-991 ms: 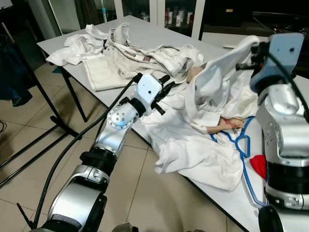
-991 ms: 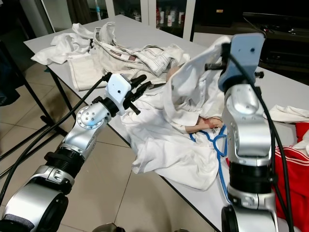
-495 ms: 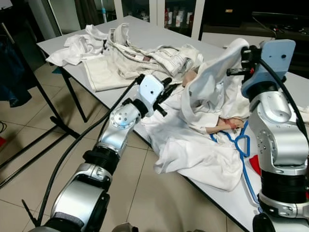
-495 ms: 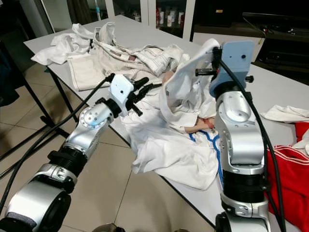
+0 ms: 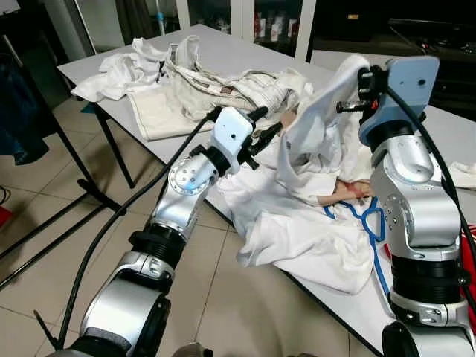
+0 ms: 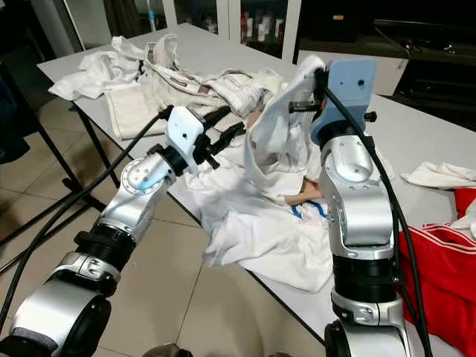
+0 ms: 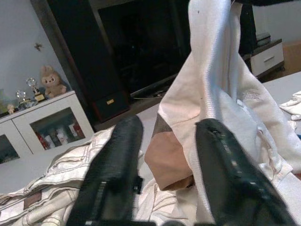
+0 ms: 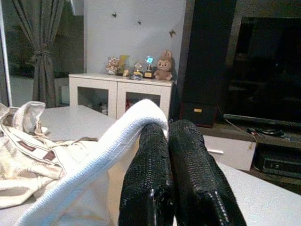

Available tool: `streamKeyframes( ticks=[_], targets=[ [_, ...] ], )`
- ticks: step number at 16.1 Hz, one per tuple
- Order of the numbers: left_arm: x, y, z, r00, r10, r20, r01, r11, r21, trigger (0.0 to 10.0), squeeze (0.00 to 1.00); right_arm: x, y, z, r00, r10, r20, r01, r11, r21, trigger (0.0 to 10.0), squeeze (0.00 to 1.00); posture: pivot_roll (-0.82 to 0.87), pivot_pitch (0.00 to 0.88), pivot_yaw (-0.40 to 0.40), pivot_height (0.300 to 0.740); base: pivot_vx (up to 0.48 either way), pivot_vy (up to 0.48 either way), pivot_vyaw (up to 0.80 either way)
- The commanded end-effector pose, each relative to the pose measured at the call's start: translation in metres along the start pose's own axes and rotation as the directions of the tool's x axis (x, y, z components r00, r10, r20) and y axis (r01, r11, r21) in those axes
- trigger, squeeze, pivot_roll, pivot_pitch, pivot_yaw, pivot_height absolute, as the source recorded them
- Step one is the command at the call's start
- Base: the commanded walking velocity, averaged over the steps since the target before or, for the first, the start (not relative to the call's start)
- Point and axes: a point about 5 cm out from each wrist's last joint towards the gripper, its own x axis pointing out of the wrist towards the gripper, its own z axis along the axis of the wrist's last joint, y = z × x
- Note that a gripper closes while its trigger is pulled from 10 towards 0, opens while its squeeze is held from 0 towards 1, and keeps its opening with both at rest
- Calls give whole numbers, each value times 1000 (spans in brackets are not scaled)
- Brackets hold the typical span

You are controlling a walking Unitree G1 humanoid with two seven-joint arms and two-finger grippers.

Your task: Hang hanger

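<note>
My right gripper [image 5: 355, 82] is shut on the edge of a white garment [image 5: 312, 141] and holds it up above the table [image 5: 245, 44]. In the right wrist view the white hem drapes over the shut gripper [image 8: 168, 141]. A tan piece of cloth shows inside the lifted cloth, and another tan piece [image 5: 349, 191] lies among the folds on the table. A blue hanger [image 5: 372, 219] lies partly under the garment. My left gripper [image 5: 264, 128] is open and points at the lifted cloth from the left, close to it but apart from it.
A heap of cream clothes [image 5: 223, 82] covers the far half of the table. A red garment [image 6: 439, 268] lies at the right. The white garment hangs over the table's near edge [image 5: 297, 279]. A dark rack [image 5: 67, 156] with a blue garment [image 5: 18, 111] stands at the left.
My right gripper has carried the lifted white garment to the left, toward my left gripper. My left gripper has risen slightly and come closer to the cloth.
</note>
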Motion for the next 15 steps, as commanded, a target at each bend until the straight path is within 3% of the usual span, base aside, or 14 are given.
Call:
streamKeyframes(
  ticks=[1,2,6,8,11,15],
  targets=[
    [-2,3,1,1000,8,1,-8,1000,6,10000,1000,4,-1,8,999,-11,35,12,1000,-5,0,0,-24,0,40,723,0,0,0],
    [-2,1,1,1000,-8,-3,8,1000,-6,10000,0,5,-2,6,999,-16,31,16,1000,-8,0,0,-21,0,39,723,0,0,0],
    [-6,-27,-7,985,-169,-29,167,984,-60,10000,0,6,-4,9,999,-29,44,29,1000,-5,0,0,-25,0,40,723,0,0,0],
    [-6,-32,-6,982,-189,-26,187,980,-69,10000,0,7,-3,10,998,-30,52,30,1000,-6,0,0,-25,0,39,723,0,0,0],
    [-5,-23,-14,991,-109,-82,105,993,-46,10000,0,5,2,15,997,-9,71,9,1000,8,0,0,-27,0,39,723,0,0,0],
    [-5,-12,-8,996,-58,-66,56,998,-27,10000,0,1,8,13,998,13,66,-15,1000,20,0,0,-25,0,39,723,0,0,0]
  ],
)
